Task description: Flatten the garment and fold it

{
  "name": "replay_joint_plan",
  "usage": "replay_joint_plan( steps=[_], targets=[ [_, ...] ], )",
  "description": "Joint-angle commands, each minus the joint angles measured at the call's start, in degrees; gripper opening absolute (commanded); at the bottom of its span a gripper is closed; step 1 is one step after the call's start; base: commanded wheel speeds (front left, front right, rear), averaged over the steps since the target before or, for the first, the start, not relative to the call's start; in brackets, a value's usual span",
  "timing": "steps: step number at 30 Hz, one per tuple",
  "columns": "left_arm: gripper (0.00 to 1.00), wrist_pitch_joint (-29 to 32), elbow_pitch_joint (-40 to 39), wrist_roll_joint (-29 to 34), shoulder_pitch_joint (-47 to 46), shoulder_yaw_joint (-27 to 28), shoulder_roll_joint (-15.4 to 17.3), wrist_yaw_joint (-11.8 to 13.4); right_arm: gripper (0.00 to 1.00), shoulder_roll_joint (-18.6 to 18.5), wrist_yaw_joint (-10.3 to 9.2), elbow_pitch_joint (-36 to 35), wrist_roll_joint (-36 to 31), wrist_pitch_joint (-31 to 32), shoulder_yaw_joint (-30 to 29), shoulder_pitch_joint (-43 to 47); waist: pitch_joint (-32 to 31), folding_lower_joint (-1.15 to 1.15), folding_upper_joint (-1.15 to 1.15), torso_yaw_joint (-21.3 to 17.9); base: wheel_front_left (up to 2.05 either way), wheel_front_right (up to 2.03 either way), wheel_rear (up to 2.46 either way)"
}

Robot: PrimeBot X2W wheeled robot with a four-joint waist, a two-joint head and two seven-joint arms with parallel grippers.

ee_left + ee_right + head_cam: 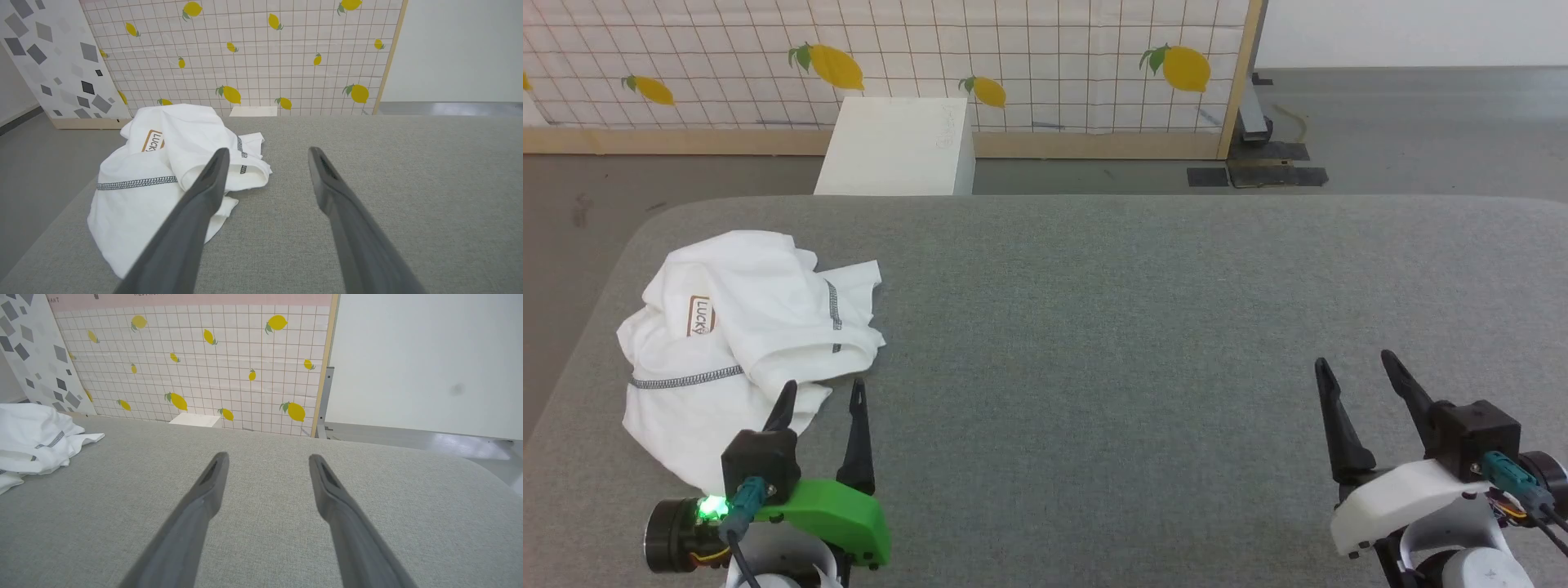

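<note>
White garment (735, 327) crumpled at table's (1135, 327) nine o'clock | left end effector (822, 385) open, one finger (784, 406) perhaps over its hem | right end effector (1352, 359) open, empty, four o'clock | risk: pinching stacked layers would drag the heap, not spread it.

Light is bright, even and diffuse. Shadows stay faint and soft-edged on the grey table (1111, 327) around the left pincer (823, 384) and the right pincer (1352, 358). Just beyond the left pincer's tips, the garment (743, 327) is nearly blown-out white, shaded only in its folds. A green light (711, 507) glows behind that pincer. Far beyond the right pincer, the floor (461, 445) carries a pale sheen. In both wrist views the fingers (192, 228) blur toward the lens, and the lemon panel (286, 61) splays outward at its edges.
</note>
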Motion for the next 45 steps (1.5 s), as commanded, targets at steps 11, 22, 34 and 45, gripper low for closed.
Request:
replay_joint_plan(
  steps=[11,22,34,45],
  targets=[
    [1.0,-1.7,-0.7,-1.6,0.7,0.5,-0.1,0.2,1.0,0.0,-0.02,1.0,1.8,-1.8,-1.9,-0.4,0.2,0.0,0.0,0.7,0.0,0.0,0.0],
    [1.0,-3.0,-1.0,-2.8,1.2,0.7,-0.1,0.4,1.0,0.0,-0.03,1.9,2.7,-3.2,-3.0,-0.5,0.3,0.0,0.0,2.6,0.0,0.0,0.0],
    [1.0,-4.4,-1.2,-4.1,1.9,0.9,-0.1,0.5,1.0,0.0,-0.04,3.1,3.0,-4.6,-3.3,-0.3,-0.1,0.0,0.0,5.2,0.0,0.0,0.0],
    [1.0,-5.7,-1.2,-5.3,2.9,1.1,-0.1,0.6,1.0,0.0,-0.05,4.3,3.7,-5.9,-3.5,0.0,-0.7,0.0,0.0,8.3,0.0,0.0,0.0]
  ],
)
